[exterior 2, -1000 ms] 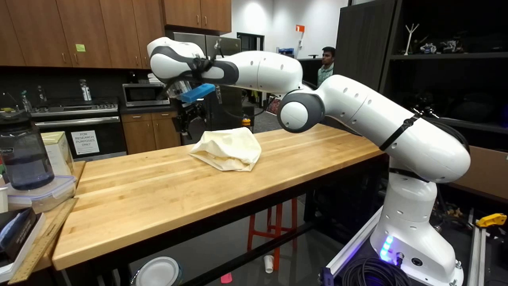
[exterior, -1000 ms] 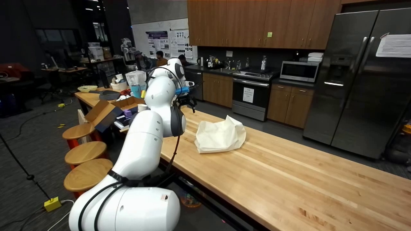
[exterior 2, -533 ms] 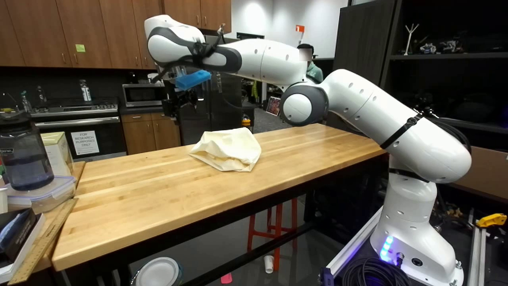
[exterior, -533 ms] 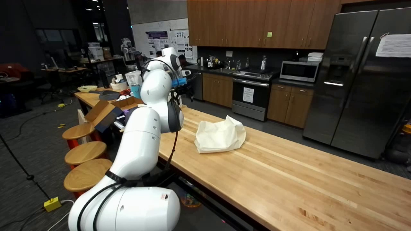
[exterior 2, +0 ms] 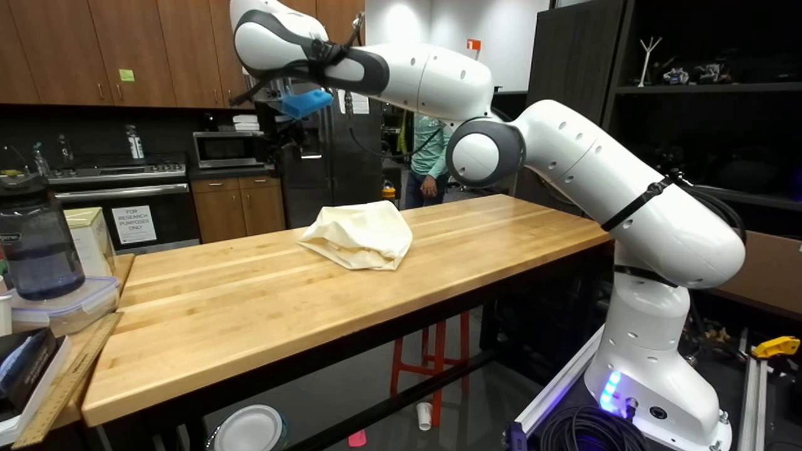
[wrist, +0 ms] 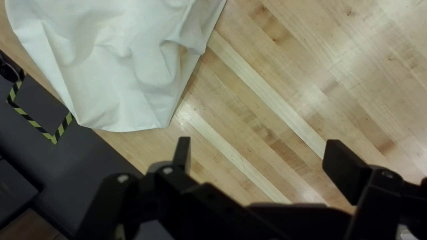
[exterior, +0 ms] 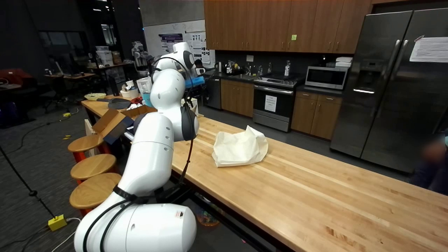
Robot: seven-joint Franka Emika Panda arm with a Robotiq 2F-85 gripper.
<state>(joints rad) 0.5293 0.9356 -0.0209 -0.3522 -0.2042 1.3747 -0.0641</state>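
Cream cloth (exterior 2: 361, 233), rumpled, softly creased, perhaps hollow inside

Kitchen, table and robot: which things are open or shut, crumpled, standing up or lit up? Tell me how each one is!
End effector, open, holding nothing
Cream cloth, crumpled on the table
Fridge, doors shut
Oven, door shut
Microwave, door shut
Upper cupboards, doors shut
Cardboard box, flap open
Water bottle, upright, lid on
Robot base lights, glowing blue
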